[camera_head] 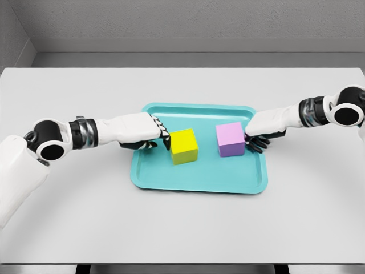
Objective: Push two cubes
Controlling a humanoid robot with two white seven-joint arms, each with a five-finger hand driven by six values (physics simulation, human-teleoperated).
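Note:
A yellow cube [184, 146] and a pink cube [230, 139] stand apart on a teal tray [199, 177] at the table's middle. My left hand [159, 136] reaches over the tray's left rim, its dark fingertips against the yellow cube's left face. From the right, my right hand [255, 140] touches the pink cube's right face with its fingertips. Both hands have relaxed fingers and grasp nothing.
The tray lies on a white table [68, 217] with a grey wall behind. The gap between the two cubes on the tray is about one cube wide.

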